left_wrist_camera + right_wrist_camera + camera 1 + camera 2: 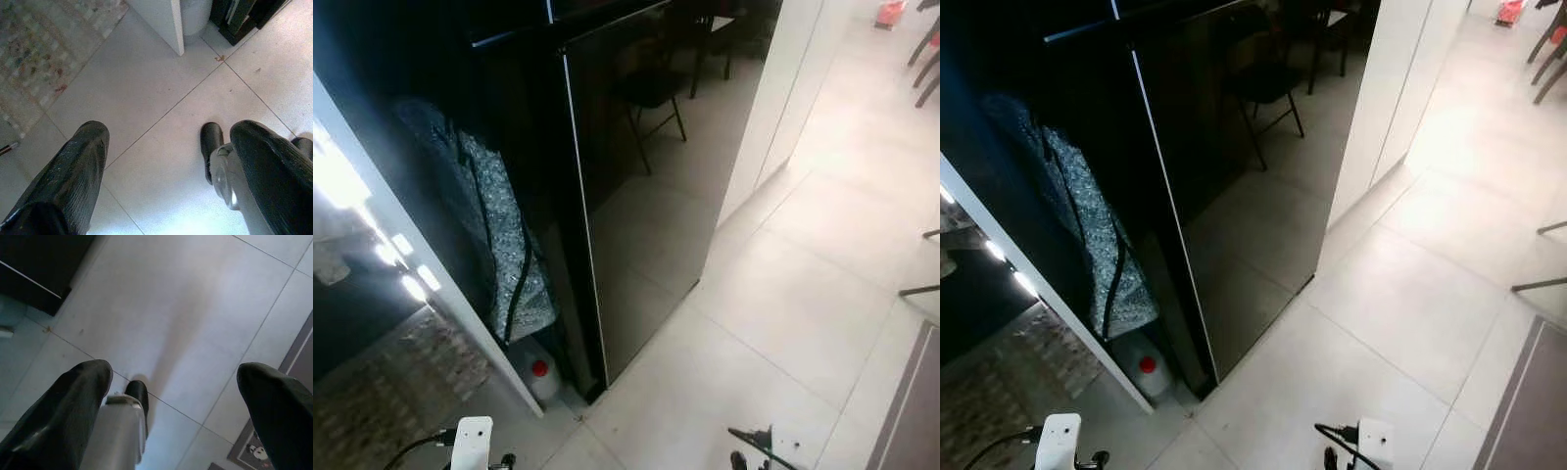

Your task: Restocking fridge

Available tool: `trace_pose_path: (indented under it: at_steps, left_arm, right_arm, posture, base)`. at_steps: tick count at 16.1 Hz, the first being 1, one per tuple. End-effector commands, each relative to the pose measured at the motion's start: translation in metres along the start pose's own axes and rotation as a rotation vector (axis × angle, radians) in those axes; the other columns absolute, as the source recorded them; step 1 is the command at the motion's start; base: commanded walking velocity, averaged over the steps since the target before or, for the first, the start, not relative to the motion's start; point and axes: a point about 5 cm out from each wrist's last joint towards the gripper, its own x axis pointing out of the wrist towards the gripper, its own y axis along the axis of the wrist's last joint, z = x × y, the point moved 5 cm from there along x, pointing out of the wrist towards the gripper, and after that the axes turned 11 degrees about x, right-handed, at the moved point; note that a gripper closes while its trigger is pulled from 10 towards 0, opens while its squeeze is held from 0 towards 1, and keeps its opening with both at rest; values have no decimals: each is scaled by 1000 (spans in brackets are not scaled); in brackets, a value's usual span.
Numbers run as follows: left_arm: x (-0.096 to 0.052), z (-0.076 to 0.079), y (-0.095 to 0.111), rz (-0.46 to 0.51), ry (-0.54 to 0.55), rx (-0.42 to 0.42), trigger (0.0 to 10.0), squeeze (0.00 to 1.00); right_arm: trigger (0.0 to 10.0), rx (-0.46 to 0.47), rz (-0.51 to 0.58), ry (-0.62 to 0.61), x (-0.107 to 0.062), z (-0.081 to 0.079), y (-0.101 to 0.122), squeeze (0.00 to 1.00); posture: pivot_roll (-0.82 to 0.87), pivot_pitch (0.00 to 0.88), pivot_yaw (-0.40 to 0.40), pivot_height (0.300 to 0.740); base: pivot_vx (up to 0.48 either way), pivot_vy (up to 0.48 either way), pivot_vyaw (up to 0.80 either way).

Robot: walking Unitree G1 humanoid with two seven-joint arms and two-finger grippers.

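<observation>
Fridge [646, 196]: tall black glossy front, door shut, standing dead ahead and slightly left on the pale tiled floor [803, 313]. Left gripper [161, 161] and right gripper [176, 401] both hang low, fingers spread, holding nothing, pointing floorward. Left arm judged marginally nearer the door's edge [582, 225].
</observation>
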Motion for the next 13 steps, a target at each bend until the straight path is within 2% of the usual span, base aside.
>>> trace_pose_path:
  at_steps: [1,3,7,13]
  left_arm:
    - [-1,-6,-7,-17,4,26,10000,0]
    - [-2,-6,-9,-20,3,33,10000,0]
    - [-3,-8,-15,-32,6,34,10000,0]
    - [-5,-7,-24,-49,4,34,10000,0]
  right_arm:
    - [10000,10,15,-6,0,-4,1,0]
    - [10000,11,-3,0,0,-8,-5,0]
    - [10000,-93,-23,50,2,-23,-4,0]
    - [10000,-162,-42,49,3,-18,-1,0]
  posture:
    - [-23,84,27,740]
    - [-15,93,26,740]
    - [2,92,21,740]
    - [23,47,16,740]
  base:
    - [0,0,800]
    - [0,0,800]
    - [0,0,800]
    - [0,0,800]
